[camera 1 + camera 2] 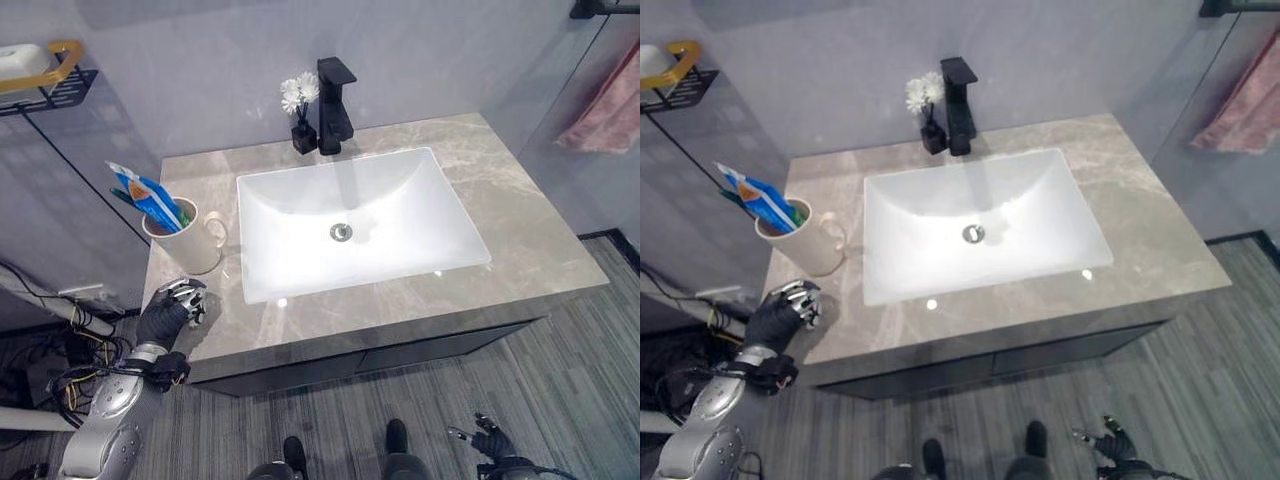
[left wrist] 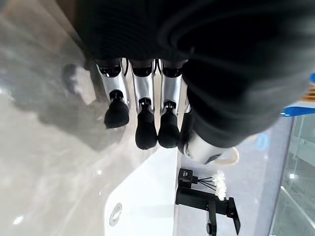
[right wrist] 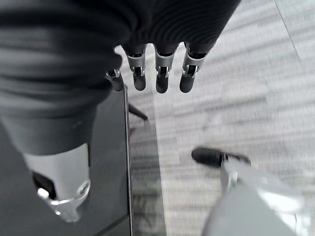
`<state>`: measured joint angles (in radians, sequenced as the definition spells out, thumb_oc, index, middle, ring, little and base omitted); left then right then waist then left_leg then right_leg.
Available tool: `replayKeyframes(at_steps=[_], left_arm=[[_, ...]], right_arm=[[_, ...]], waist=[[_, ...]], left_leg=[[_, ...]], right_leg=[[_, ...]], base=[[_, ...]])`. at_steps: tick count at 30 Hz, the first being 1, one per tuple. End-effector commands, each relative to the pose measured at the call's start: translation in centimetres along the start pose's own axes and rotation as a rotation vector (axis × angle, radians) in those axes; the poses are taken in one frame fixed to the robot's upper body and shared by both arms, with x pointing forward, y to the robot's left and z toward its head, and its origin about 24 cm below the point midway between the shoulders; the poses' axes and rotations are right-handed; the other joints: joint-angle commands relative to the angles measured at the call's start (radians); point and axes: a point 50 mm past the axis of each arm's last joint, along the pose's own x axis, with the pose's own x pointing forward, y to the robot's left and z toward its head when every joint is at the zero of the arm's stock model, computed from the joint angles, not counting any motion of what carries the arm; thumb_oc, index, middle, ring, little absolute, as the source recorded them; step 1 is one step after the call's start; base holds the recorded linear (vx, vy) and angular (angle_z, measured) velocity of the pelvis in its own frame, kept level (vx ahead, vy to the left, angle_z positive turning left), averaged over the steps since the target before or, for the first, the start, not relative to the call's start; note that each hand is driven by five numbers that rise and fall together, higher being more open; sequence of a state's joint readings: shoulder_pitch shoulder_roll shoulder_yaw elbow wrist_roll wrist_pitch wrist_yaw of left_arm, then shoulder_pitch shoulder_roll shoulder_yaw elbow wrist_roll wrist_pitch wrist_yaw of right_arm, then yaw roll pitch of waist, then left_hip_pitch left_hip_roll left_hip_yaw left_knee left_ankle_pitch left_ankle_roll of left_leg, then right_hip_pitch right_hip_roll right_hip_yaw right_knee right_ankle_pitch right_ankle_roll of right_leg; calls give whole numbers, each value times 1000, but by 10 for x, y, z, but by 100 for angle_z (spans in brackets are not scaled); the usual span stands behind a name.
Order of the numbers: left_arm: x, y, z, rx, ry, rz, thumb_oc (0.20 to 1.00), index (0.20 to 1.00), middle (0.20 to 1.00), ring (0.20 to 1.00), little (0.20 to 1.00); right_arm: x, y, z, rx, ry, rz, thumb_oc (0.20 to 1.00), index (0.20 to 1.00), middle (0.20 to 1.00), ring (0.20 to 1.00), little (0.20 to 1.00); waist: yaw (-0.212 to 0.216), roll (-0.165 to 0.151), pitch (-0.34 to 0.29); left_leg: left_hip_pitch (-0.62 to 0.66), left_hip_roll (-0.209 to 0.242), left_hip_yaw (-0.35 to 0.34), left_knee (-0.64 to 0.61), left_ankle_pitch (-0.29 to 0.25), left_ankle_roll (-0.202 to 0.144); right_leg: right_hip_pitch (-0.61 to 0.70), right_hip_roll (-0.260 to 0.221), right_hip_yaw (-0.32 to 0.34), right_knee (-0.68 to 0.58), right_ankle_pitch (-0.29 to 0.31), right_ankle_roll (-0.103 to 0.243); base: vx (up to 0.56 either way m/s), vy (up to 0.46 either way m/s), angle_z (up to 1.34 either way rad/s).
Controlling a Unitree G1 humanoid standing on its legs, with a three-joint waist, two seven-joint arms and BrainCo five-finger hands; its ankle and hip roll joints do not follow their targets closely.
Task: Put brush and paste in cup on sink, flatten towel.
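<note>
Low beside the robot, the right hand point(image 1: 487, 437) hangs over the floor point(image 3: 236, 98), well below the desk, its fingers point(image 3: 161, 78) hanging relaxed with nothing in them; it looks parked out of the way. Up at the desk's point(image 1: 520, 215) near corner, the left hand point(image 1: 172, 310) rests with fingers point(image 2: 142, 118) loosely bent, empty, dark tips just above the stone. Just past that hand, toward the wall, stands the cup point(image 1: 190, 240), its handle turned toward the basin point(image 1: 350, 215); the paste point(image 1: 148, 195) leans out of it away from the hand, and the brush point(image 1: 128, 198) seems to sit beside the paste, though only a dark green end shows. So that part of the task looks done, and the hand appears clear of the cup. A towel point(image 1: 605, 105) hangs on a rail far across from the left hand, beyond the desk's other end, nearer the right arm's side. Open stone lies between the left hand and the basin; the desk edge runs directly under its wrist, so room to pull back is free.
</note>
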<state>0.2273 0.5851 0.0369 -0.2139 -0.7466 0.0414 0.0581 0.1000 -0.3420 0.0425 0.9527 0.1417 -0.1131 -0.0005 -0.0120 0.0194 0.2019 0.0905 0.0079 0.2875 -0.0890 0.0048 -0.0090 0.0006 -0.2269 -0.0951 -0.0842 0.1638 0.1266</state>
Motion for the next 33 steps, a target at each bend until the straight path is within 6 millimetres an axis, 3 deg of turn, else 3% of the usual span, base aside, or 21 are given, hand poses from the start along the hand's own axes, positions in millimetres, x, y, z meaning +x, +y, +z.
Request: replayKeyframes(at_steps=[1, 3, 4, 6, 8, 12, 20, 33], left_arm=[[-8, -3, 18, -32, -107, -32, 200, 200, 200, 200, 200], [-13, 0, 17, -42, -99, -31, 200, 200, 200, 200, 200], [-14, 0, 16, -49, -91, -47, 200, 200, 200, 200, 200], [-14, 1, 17, -49, -87, -55, 200, 200, 200, 200, 200], [-12, -1, 15, -37, -70, -64, 200, 200, 200, 200, 200], [-12, -4, 11, -53, -60, -48, 200, 200, 200, 200, 200], [-13, 5, 15, -15, -65, 5, 200, 200, 200, 200, 200], [7, 15, 35, 86, -135, 45, 200, 200, 200, 200, 200]], right_arm=[[9, -6, 24, -42, -63, 22, 1000, 1000, 1000, 1000, 1000], [9, 0, 31, -57, -90, 65, 1000, 1000, 1000, 1000, 1000], [10, 2, 40, -87, -124, 85, 1000, 1000, 1000, 1000, 1000], [10, 7, 53, -140, -178, 113, 1000, 1000, 1000, 1000, 1000], [7, 13, 60, -165, -226, 141, 1000, 1000, 1000, 1000, 1000], [5, 16, 66, -195, -263, 163, 1000, 1000, 1000, 1000, 1000], [2, 22, 67, -246, -280, 208, 1000, 1000, 1000, 1000, 1000], [1, 27, 82, -311, -333, 249, 1000, 1000, 1000, 1000, 1000]], waist=[[40, 15, -47], [56, 16, -44], [63, 19, -35], [58, 26, -25], [48, 22, -24], [43, 16, -36], [42, 8, -33], [39, -6, 7]], left_leg=[[-30, 44, 7, 56, -33, 17], [-9, 46, 37, 41, -30, 13], [-3, 45, 49, 37, -29, 11], [-7, 43, 55, 42, -33, 14], [-12, 39, 37, 50, -41, 14], [-18, 40, 19, 48, -39, 6], [-42, 48, 7, 56, -35, -1], [-128, 54, 0, 64, -17, -12]], right_leg=[[28, 20, -74, 88, -89, 37], [5, 16, -152, 107, -54, 42], [-23, 0, -224, 125, -24, 47], [-52, -14, -269, 140, -14, 48], [-35, 0, -235, 106, -52, 34], [-1, 16, -240, 44, -56, 26], [7, 25, -253, 38, -73, 19], [-52, 35, -232, 18, -64, 18]], base=[[74, 48, -27], [39, 59, -68], [-15, 69, -78], [-9, 50, -32], [43, 12, -4], [56, -20, 12], [45, -16, 13], [1, 1, 1]])
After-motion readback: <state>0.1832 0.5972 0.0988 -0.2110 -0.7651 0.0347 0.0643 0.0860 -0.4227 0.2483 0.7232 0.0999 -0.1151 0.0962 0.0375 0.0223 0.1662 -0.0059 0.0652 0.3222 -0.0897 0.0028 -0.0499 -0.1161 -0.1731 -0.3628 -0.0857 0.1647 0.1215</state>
